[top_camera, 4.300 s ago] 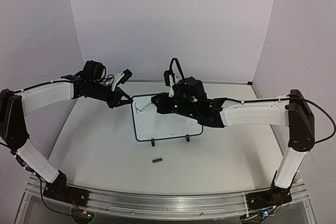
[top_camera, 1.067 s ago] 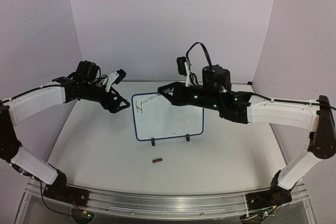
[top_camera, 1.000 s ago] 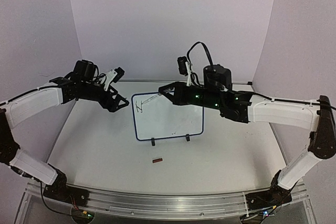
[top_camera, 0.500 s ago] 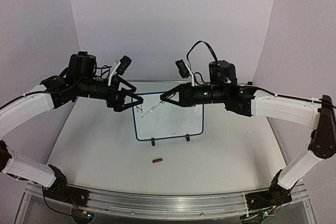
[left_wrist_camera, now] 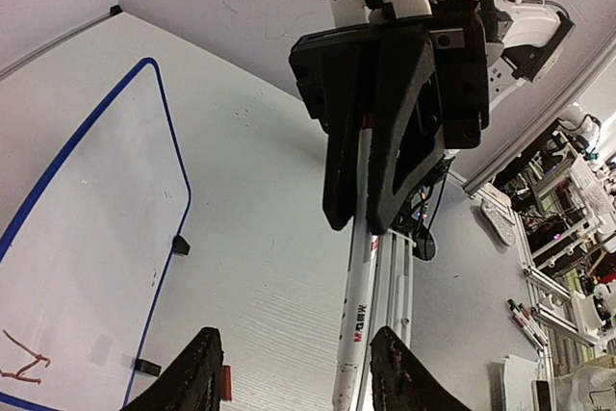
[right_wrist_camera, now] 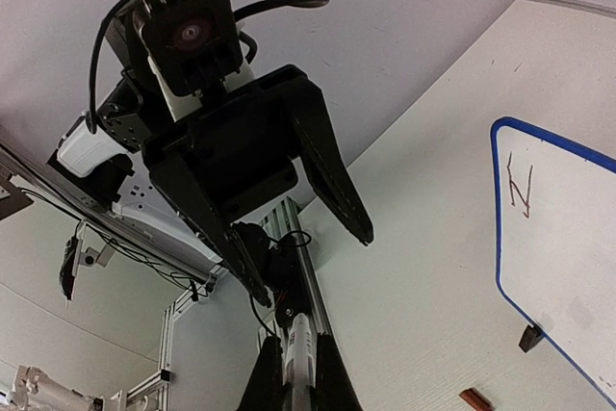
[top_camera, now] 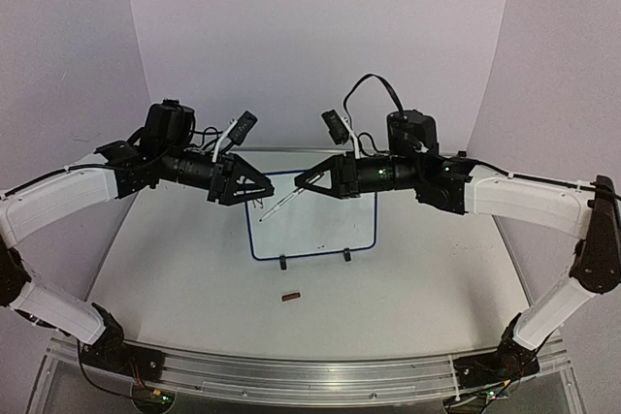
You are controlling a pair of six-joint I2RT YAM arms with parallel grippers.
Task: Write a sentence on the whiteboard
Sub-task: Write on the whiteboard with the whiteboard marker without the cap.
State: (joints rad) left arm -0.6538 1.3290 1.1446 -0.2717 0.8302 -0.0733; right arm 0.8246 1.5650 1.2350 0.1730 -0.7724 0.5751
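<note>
Marker is gripped by the right gripper, its long axis aimed at the left gripper. The left jaws are apart, free end between them. Whiteboard lies below on the counter, one mark written.

Two robot arms, two grippers — left gripper and right gripper, one blue-framed whiteboard, two black feet under it, one white marker, one red scribble on the board, one small brown piece, one table.
</note>
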